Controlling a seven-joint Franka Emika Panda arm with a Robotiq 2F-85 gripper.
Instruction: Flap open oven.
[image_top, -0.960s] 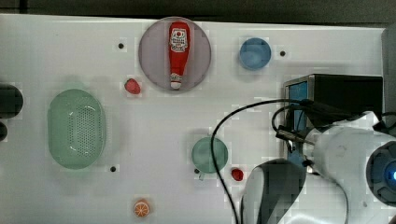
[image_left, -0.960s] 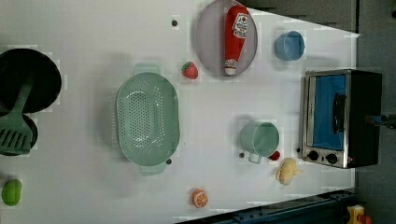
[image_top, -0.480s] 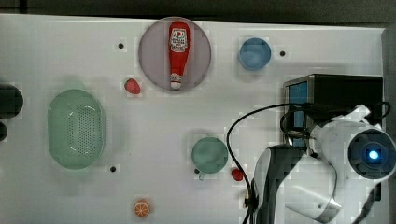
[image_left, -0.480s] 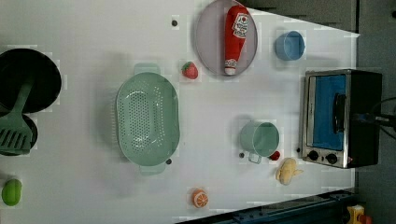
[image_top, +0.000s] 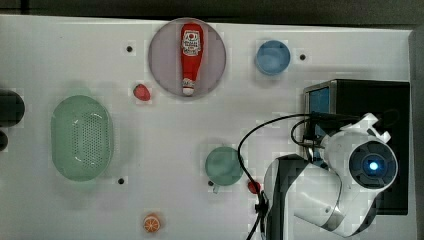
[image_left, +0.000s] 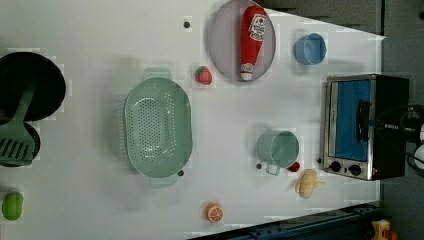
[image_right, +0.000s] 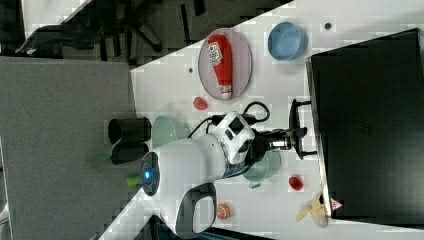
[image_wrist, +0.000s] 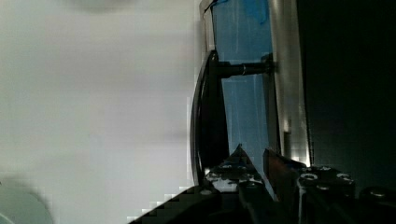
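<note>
The oven (image_top: 370, 95) is a black box at the top view's right, with its blue glass door (image_left: 352, 120) flat against the silver frame. Its curved bar handle (image_left: 361, 120) stands off the glass. My gripper (image_right: 296, 136) reaches the handle (image_right: 300, 125) near the middle of the handle's length. In the wrist view my gripper (image_wrist: 255, 156) is right beside the handle (image_wrist: 208, 116), on the glass side. Its fingertips (image_wrist: 240, 151) stand a narrow gap apart, with blue glass showing between them. In the top view my arm (image_top: 340, 185) covers the oven's front.
A green mug (image_top: 224, 166) and a small red thing (image_top: 254, 187) sit close to the arm's base. A blue bowl (image_top: 273, 57), a plate (image_top: 165, 65) with a ketchup bottle (image_top: 190, 55) and a green colander (image_top: 82, 137) lie farther off.
My arm has shifted slightly over the oven and the gripper has settled closer to the handle. The door has not moved.
</note>
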